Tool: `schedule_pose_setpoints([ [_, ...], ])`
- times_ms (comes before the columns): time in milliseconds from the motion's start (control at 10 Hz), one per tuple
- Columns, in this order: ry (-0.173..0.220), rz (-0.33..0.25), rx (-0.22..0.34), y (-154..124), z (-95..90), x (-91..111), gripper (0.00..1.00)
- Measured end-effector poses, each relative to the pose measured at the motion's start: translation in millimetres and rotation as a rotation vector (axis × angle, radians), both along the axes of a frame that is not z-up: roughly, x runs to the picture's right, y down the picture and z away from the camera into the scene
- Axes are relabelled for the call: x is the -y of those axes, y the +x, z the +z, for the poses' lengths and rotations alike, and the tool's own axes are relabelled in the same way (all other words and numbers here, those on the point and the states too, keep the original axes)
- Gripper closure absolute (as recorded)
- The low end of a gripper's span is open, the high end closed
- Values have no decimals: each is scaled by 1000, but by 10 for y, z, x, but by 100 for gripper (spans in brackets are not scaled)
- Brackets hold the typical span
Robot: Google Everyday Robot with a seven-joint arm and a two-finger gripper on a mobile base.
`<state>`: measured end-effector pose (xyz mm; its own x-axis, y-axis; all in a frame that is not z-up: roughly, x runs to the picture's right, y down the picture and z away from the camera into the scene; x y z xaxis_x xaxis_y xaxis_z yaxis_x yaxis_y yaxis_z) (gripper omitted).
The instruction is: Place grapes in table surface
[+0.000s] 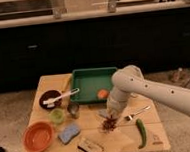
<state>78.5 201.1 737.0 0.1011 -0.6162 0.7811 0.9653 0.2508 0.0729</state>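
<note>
The grapes (109,123) are down at the table (125,138), just in front of the green tray (91,82) and left of the fork (137,113). The gripper (111,118) sits directly above the bunch. Whether the grapes rest fully on the wood or hang just clear of it cannot be determined. Judgement: the transport phase is essentially complete; withdrawal remains, and whether release does too cannot be told.

Hand state: cannot tell. The gripper merges with the dark bunch, so a grasp, a loosened hold or a full release are all possible.

Arm pose: the arm (155,91) enters from the right edge, runs up and left to a rounded joint over the tray's right corner, then turns steeply down to the gripper.

Surrounding items, all apart from the bunch:
- green pepper (140,132), right of the grapes
- orange fruit (103,94) in the tray
- cup (73,110) and blue sponge (68,134), to the left
- orange bowl (38,136) at the front-left corner
</note>
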Motion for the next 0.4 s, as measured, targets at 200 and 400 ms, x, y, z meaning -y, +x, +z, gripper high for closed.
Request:
schedule_pose_setpoints([
  [200, -40, -41, 37, -74, 49, -40, 20],
  [400, -71, -72, 58, -131, 114, -64, 20],
])
